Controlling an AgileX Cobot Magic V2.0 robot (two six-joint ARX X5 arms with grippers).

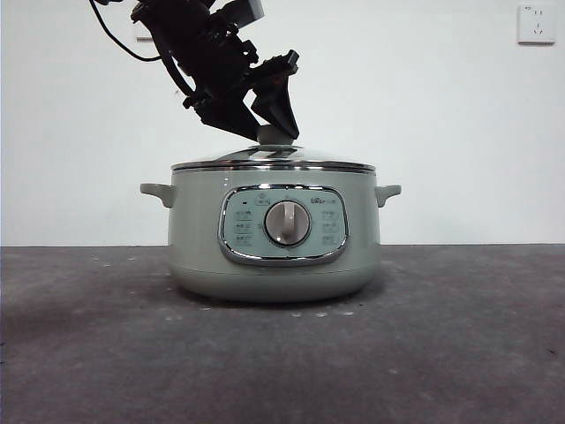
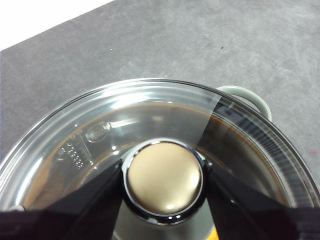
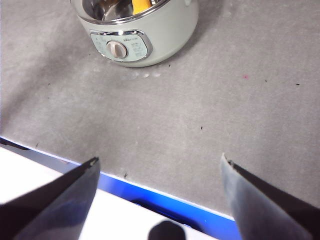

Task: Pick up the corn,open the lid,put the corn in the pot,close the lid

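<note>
A: Left claw (image 1: 275,124) comes down from the upper left of the front frame, clamped on the knob (image 2: 164,178) of the lid (image 2: 150,107), one jaw at each side of it

B: And the biggest thing first, the table (image 1: 459,353)?

A: Grey, with the pot (image 1: 274,234) standing at the centre of the frame. The lid looks seated on its rim, or very nearly; I can't tell whether it is fully down

B: What could go wrong?

A: If the claw lets go while the lid sits skewed, the glass may settle off the rim or slide toward a handle. The knob is smooth and rounded, so a tilted pull could also slip it out of the jaws

B: The corn?

A: A yellow sliver inside the pot at the top of the right wrist frame, the corn (image 3: 141,4), I judge, so it is already in

B: Right claw (image 3: 159,197)?

A: Spread wide and empty, low in its own frame, well apart from the pot
</note>
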